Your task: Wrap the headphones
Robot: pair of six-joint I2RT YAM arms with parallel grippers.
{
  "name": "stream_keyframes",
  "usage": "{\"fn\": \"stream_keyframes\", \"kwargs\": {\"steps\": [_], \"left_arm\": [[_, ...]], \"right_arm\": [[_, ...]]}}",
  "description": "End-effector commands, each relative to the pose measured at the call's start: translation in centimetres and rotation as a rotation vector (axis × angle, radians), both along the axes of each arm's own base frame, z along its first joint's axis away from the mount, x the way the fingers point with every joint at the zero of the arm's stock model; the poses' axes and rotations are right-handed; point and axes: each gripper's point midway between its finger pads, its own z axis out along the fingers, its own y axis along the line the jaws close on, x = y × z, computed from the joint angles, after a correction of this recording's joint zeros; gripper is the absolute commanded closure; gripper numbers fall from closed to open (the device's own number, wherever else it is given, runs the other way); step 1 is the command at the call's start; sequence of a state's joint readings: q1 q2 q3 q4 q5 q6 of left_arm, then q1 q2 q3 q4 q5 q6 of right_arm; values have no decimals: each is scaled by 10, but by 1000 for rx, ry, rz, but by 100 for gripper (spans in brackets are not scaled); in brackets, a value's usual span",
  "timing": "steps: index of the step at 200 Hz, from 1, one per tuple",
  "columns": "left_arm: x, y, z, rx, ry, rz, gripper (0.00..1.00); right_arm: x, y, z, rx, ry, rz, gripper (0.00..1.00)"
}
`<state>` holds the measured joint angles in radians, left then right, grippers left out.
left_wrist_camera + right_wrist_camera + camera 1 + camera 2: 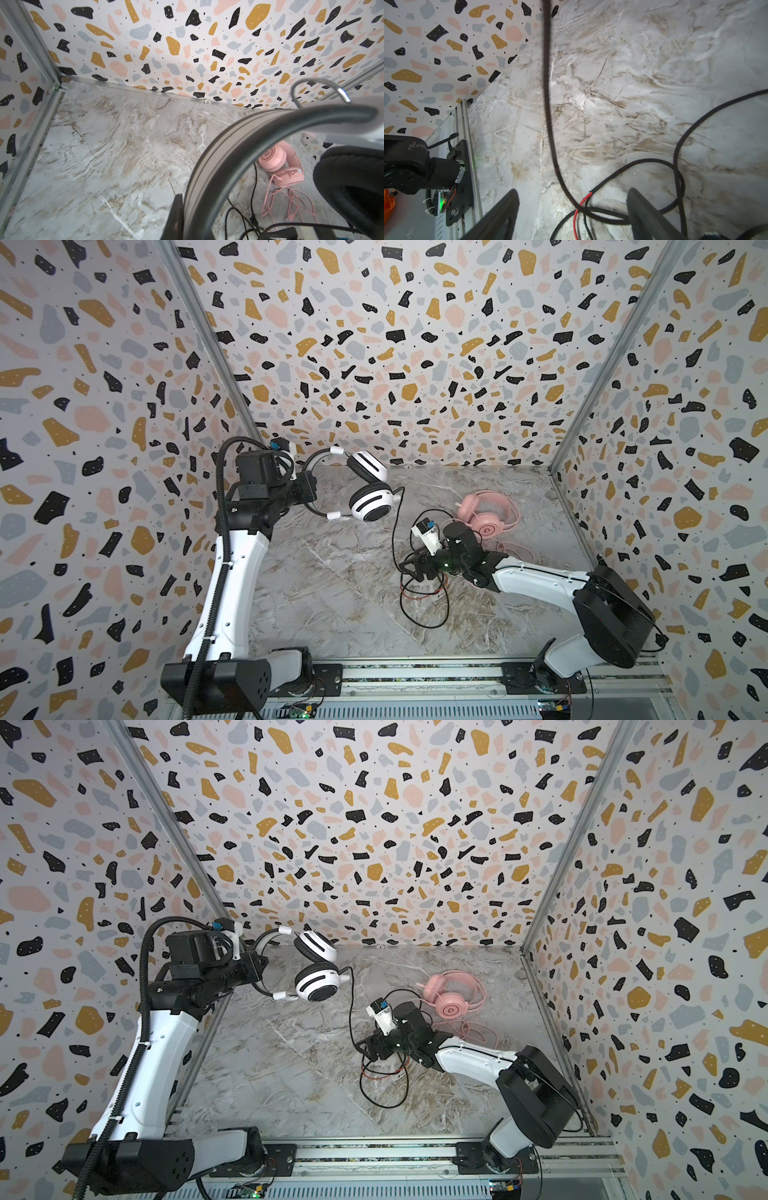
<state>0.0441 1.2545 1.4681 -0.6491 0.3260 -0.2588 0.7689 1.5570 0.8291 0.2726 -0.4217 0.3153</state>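
LEFT: you hold white-and-black headset (371, 502) at upper left, left claw (309, 492) clamped on its band, probably so black cable (547, 83) hangs free | RIGHT: right claw (572, 209) apart around the cable, not gripping.

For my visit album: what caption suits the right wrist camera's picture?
The open right gripper poised over loops of black cable on the marble table.

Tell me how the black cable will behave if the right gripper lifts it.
Probably floppy: the black cable droops from the raised white headset and lies in loose loops on the table. Those crossed loops may tangle when lifted. A red wire shows beside it, so it is perhaps fragile there.
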Motion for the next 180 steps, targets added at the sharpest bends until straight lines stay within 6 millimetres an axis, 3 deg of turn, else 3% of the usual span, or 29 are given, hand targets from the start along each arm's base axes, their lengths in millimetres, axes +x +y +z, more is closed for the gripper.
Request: {"fn": "stream_keyframes", "kwargs": {"steps": [1, 34, 74, 100, 117, 156, 180], "left_arm": [[-5, -6, 30, -59, -57, -20, 100], [-6, -11, 48, -116, -85, -48, 100], [1, -7, 74, -160, -154, -40, 100], [7, -4, 86, -233, -204, -27, 100], [14, 1, 86, -267, -217, 0, 100], [30, 38, 70, -333, -213, 203, 100], [32, 60, 62, -367, -235, 337, 100]], "right_arm": [[13, 23, 40, 132, -88, 38, 17], [8, 38, 24, 158, -42, 94, 21], [-1, 36, 0, 136, 3, 100, 35], [-8, 31, -3, 134, 13, 107, 57], [-11, 28, -6, 97, 3, 97, 71], [-25, 22, -7, -36, -45, 70, 83], [-34, 18, 5, -118, -99, 51, 87]]}}
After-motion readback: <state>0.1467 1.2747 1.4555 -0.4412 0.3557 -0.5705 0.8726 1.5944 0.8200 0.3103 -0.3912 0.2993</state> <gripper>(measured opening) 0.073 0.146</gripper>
